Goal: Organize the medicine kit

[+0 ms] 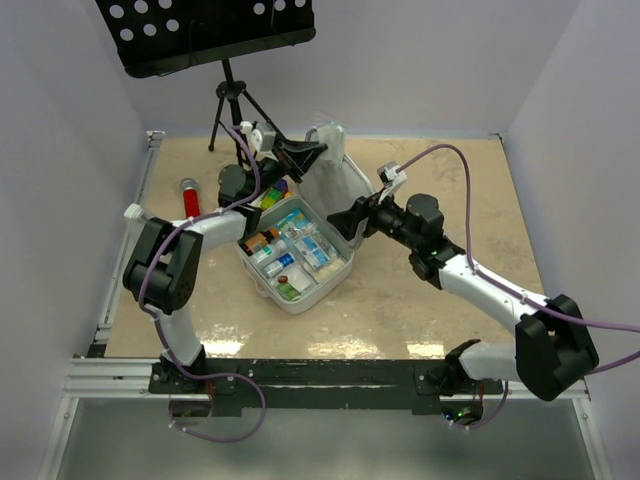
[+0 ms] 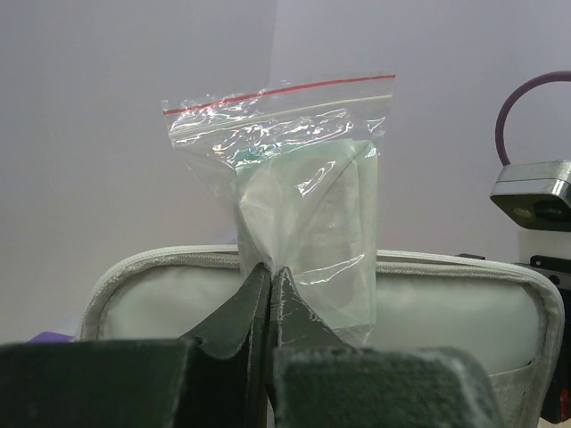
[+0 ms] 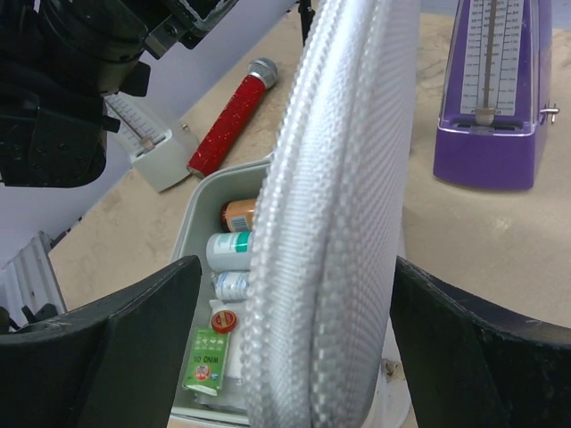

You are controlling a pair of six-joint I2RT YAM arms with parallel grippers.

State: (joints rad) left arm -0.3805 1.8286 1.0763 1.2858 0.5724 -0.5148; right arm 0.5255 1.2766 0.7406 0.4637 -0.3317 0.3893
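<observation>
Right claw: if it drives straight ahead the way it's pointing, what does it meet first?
Most likely the upright lid of the medicine kit: its fabric edge stands inside the open right claw, so the palm would press into it. How much gap remains is unclear.

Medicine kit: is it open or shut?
Open. The kit's lid stands up, and bottles show inside.

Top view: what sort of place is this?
Probably a robot test booth, not a home: plain white walls enclose a tan tabletop, two arms are bolted to a rail at its near edge, and a music stand stands behind.
</observation>
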